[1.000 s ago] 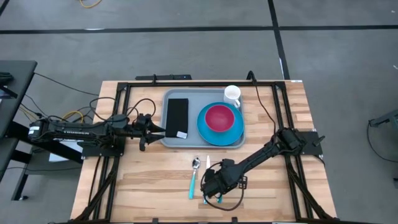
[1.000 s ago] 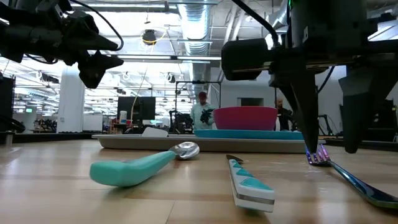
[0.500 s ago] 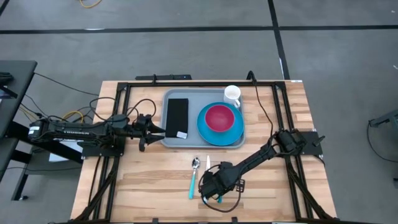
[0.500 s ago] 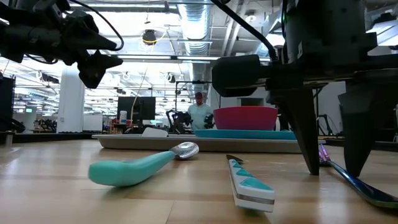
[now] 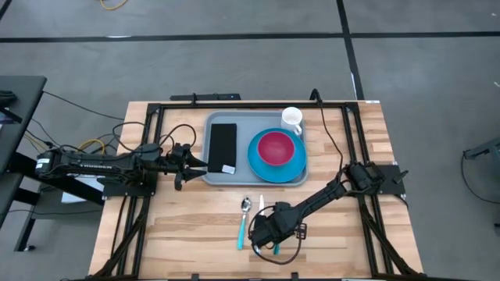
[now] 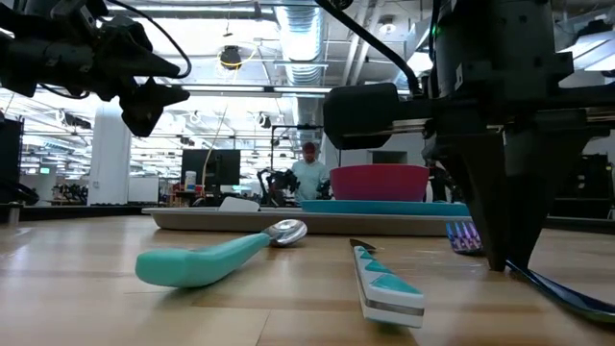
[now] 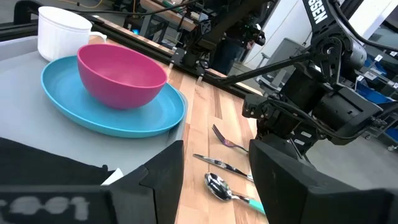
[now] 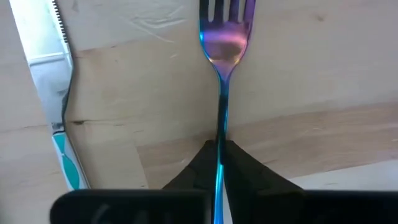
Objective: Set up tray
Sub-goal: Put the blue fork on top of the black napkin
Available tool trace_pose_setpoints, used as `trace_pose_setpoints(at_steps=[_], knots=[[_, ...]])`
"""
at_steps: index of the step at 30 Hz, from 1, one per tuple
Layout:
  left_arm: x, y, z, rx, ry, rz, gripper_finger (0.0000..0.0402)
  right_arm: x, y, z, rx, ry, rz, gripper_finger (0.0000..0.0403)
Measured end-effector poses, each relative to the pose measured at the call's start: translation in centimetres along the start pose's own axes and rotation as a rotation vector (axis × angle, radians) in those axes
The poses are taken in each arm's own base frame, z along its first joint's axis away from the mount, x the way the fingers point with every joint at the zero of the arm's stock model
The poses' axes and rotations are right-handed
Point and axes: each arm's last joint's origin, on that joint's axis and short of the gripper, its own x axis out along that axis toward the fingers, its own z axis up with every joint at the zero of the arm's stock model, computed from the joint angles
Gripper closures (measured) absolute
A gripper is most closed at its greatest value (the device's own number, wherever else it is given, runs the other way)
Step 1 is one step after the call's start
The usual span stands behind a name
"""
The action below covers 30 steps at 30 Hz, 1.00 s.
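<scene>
High view: tray (image 5: 211, 125) lies long axis left-right across the table.

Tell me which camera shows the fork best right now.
The right wrist view: the fork fills it, iridescent tines clear, handle pinched in the right pincer. The low view shows only tines and handle; the left wrist shows it small and distant; the high view barely shows it.

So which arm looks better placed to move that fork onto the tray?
The right arm. Its tool is already closed on the fork on the table, beside the knife. The left tool hovers by the tray edge, far from the cutlery.
</scene>
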Motion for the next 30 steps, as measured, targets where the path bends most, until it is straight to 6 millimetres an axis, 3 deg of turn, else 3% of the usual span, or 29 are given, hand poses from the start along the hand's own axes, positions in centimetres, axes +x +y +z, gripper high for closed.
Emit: trace_pose_setpoints(at_steps=[7,16,23,30], knots=[[0.0,0.0,0.0,0.000,0.000,0.000,0.0233,-0.1,0.6,0.9,-0.012,0.000,0.000,0.0397],[0.0,0.0,0.0,0.000,-0.002,0.005,0.0233,-1.7,1.7,2.1,-0.039,-0.085,-0.005,0.0401],[0.0,0.0,0.0,0.000,-0.002,0.007,0.0233,-4.3,2.7,2.8,-0.083,-0.097,0.021,0.0401],[0.0,0.0,0.0,0.000,-0.003,0.007,0.0233,-7.6,4.7,5.2,-0.148,-0.153,0.096,0.0402]])
